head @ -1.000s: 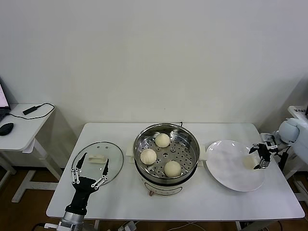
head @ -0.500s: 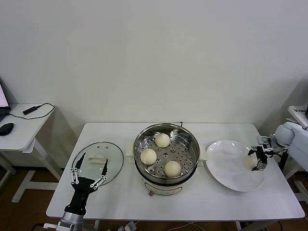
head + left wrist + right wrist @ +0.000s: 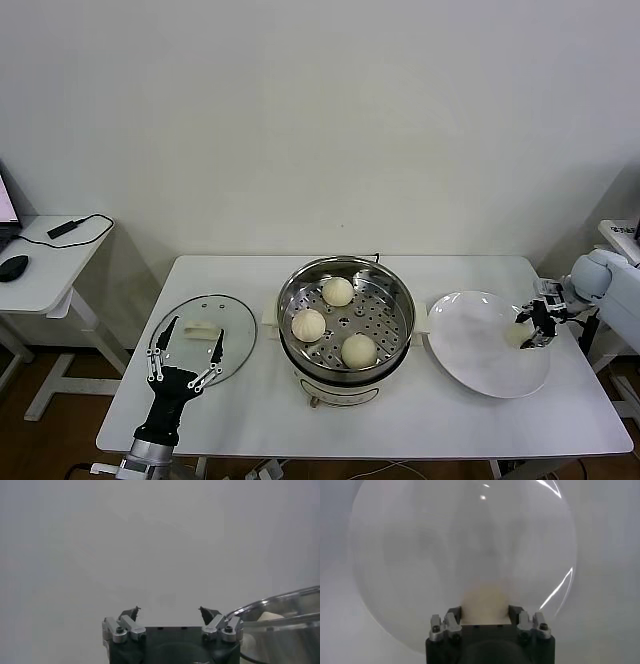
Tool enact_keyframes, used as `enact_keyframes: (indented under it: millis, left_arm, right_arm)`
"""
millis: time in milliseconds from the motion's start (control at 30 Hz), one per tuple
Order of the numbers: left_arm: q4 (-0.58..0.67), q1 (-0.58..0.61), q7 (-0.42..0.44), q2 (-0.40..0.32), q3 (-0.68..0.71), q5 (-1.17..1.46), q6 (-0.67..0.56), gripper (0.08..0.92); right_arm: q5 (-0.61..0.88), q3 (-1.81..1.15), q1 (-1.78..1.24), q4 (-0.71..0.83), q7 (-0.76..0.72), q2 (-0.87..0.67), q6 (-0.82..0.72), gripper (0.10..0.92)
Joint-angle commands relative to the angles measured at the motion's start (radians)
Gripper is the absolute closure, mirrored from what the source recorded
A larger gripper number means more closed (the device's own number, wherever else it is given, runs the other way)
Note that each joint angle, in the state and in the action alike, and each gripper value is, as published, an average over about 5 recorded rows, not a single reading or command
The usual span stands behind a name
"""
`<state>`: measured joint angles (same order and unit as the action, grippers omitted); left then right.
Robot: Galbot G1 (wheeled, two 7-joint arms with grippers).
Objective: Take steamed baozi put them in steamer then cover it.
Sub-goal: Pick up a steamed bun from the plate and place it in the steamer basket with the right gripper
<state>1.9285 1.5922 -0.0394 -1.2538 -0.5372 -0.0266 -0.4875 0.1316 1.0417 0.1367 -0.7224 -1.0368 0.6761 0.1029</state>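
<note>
Pinching the last baozi (image 3: 517, 334) on the plate (image 3: 470, 350), the right gripper (image 3: 540, 325) seems closed on its sides; soft dough dents easily, so hold lightly. Left gripper (image 3: 186, 352) waits open over the cover (image 3: 235, 325).

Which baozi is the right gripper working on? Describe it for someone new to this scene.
Start at the steel steamer, then go to the white plate on its right. The baozi sits at the plate's far right edge between the right gripper fingers, the only bun outside the steamer.

Plain white wall (image 3: 330, 120), white side desk (image 3: 45, 265)
</note>
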Motion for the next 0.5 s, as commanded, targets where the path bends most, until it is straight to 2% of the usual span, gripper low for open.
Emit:
enact_keyframes:
  millis: [33,233,500]
  left_arm:
    - [0.003,-0.002,0.000,0.001,0.003,0.000,0.002,0.177]
    - [0.007,-0.006,0.000,0.001,0.009,-0.002,0.005,0.177]
    - [0.012,-0.006,-0.001,0.003,0.016,-0.004,0.005,0.177]
  right_arm:
    - [0.059,0.105,0.215,-0.179,-0.122,-0.059,-0.047,0.381]
    - [0.231,0.358,0.542,-0.391,-0.215,-0.065,-0.129,0.381]
    - [0.529,0.562,0.790,-0.654,-0.162,0.036,-0.275,0.389]
